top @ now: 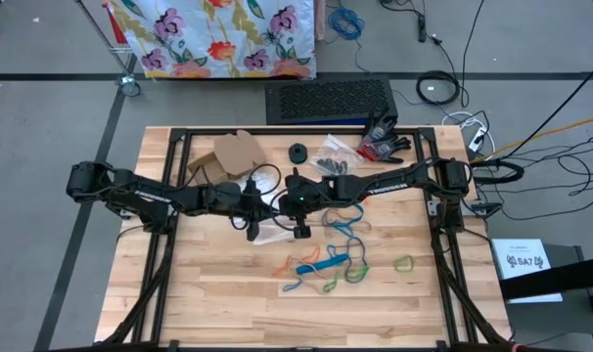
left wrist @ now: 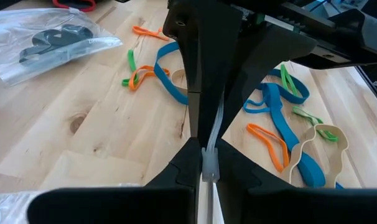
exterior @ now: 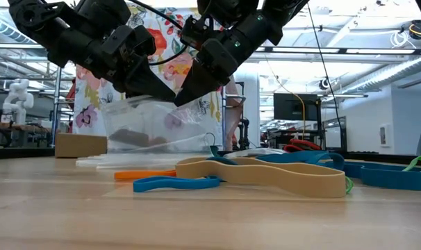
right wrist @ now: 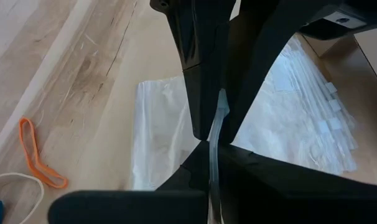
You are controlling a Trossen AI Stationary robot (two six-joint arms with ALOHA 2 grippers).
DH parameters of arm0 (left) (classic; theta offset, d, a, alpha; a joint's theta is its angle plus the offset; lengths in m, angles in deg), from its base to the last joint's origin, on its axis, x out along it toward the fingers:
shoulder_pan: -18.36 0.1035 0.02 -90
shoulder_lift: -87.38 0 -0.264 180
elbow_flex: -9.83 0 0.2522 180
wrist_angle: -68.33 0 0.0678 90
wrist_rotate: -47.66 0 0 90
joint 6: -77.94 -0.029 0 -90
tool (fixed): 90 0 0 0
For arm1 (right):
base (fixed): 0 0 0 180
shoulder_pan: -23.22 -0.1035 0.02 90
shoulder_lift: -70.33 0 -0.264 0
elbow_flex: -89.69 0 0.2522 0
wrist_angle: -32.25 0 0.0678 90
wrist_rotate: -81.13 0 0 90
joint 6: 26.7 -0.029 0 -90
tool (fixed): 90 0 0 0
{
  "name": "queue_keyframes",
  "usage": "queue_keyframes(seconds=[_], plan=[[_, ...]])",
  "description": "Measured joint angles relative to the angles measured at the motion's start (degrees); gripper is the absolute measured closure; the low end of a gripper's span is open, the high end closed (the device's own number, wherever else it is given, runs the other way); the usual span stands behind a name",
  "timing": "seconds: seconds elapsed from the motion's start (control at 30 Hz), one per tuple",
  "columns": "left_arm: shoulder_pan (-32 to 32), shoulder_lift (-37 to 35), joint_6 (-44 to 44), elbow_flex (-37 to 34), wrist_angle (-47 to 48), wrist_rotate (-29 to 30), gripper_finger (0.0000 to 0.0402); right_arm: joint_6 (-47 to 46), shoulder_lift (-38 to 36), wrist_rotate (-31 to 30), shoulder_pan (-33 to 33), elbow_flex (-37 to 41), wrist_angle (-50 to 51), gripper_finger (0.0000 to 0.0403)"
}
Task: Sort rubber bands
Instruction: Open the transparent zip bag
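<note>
Together, both grippers pinch one thin, crinkled clear plastic bag (exterior: 155, 128).

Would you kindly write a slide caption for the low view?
Both end effectors pinch a clear plastic bag above the table, with loose rubber bands in front.

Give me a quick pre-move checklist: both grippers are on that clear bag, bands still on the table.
1. Right gripper shut on the clear plastic bag: ok, film pinched between its fingers.
2. Left gripper shut on the same bag's edge: ok.
3. Bag lifted off the table: ok, it hangs above the wood in the low view.
4. Bag mouth pulled open: cannot tell.
5. Rubber bands within reach: ok, loose pile just in front of both grippers.
6. Bands already in the held bag: none, the bag is still empty.
</note>
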Motion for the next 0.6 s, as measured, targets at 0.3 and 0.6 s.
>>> queue_keyframes(seconds=[0.3, 0.6], plan=[[0.0, 0.0, 0.0, 0.0, 0.0, 0.0, 0.0362, -0.8, -1.0, -1.7, 0.0, 0.0, 1.8, 0.0403], [0.0, 0.0, 0.1, 0.1, 1.2, 0.2, 0.0358, -2.1, -5.6, -4.4, 0.0, 0.0, 10.2, 0.0403]])
